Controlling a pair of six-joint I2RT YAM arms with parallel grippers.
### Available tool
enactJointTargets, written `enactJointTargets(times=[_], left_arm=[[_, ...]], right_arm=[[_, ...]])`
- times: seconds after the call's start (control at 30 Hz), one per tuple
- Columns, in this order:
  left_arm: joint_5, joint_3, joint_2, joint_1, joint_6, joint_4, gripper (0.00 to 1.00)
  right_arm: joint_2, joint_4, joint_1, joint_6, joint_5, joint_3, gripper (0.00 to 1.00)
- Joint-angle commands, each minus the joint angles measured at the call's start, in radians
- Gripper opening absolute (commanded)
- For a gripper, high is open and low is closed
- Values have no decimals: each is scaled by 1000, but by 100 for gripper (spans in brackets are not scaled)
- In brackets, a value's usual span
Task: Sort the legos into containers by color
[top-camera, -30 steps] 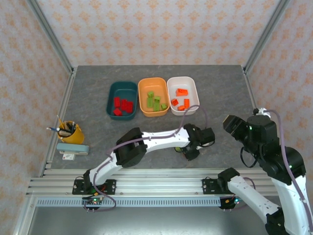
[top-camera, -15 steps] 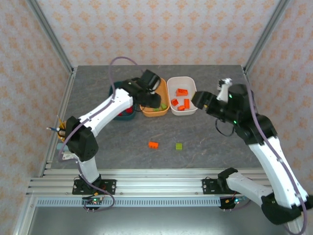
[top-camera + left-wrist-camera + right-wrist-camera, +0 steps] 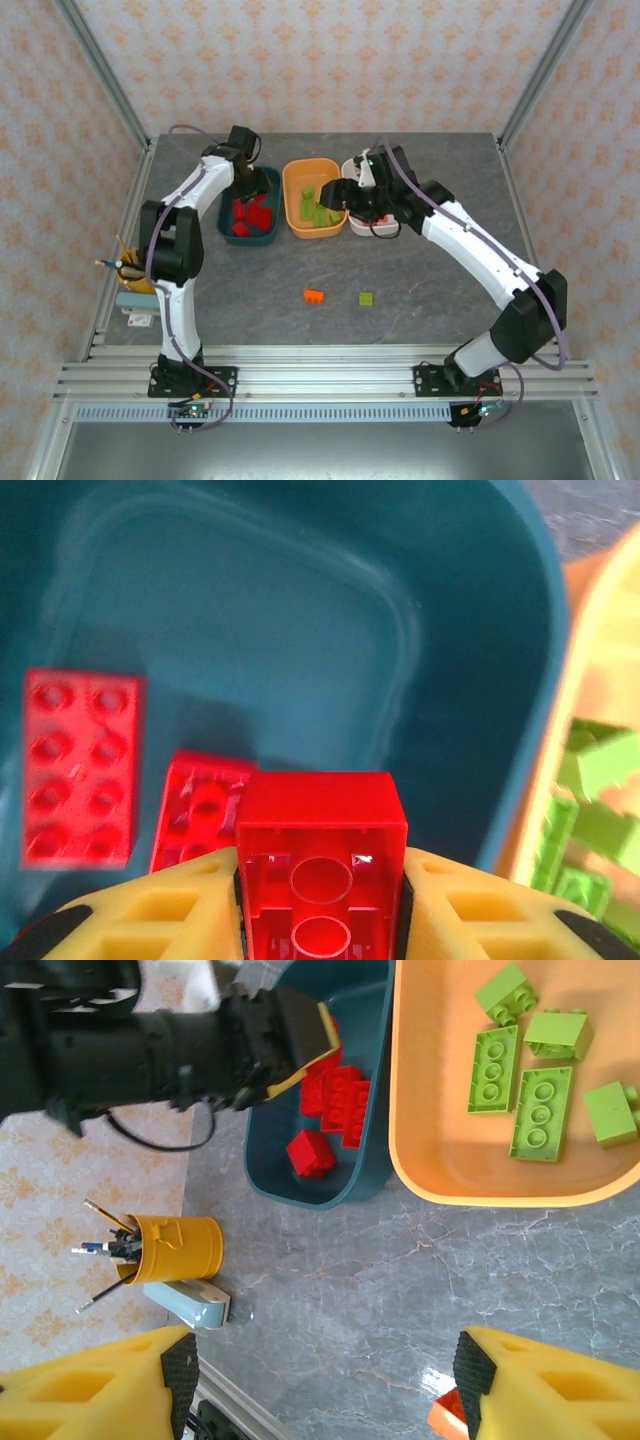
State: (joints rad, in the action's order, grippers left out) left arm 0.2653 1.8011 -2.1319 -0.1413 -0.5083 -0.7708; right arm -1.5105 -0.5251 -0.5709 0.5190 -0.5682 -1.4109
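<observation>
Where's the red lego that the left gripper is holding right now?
In the left wrist view, the red lego is clamped in the left gripper over the dark teal tub, just left of the orange tub.

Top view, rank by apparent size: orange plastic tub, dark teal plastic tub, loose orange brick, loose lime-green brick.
Orange plastic tub and dark teal plastic tub: alike, no ranking.
Then loose orange brick.
Then loose lime-green brick, slightly smaller.

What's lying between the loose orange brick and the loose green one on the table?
Nothing. In the top view, the stretch of table between the orange brick and the green brick is bare.
</observation>
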Motion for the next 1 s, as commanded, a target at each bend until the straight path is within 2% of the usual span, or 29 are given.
enactJointTargets(times=[0.0, 0.17, 0.3, 0.57, 0.77, 0.97], left_arm=[[25, 127, -78, -2, -4, -34, 41], [20, 231, -169, 12, -16, -70, 46], [14, 256, -181, 12, -8, -95, 60], [-4, 203, -31, 11, 2, -111, 75], [29, -15, 242, 9, -20, -63, 78], [102, -430, 594, -11, -120, 37, 81]], right_arm=[[-29, 15, -4, -27, -17, -43, 70], [-92, -50, -26, -71, -7, -62, 70], [-134, -132, -69, -141, 44, -80, 70], [-242, -352, -225, -330, 208, -131, 73], [-277, -428, -357, -488, 288, -89, 77], [-335, -454, -418, -613, 393, -58, 78]])
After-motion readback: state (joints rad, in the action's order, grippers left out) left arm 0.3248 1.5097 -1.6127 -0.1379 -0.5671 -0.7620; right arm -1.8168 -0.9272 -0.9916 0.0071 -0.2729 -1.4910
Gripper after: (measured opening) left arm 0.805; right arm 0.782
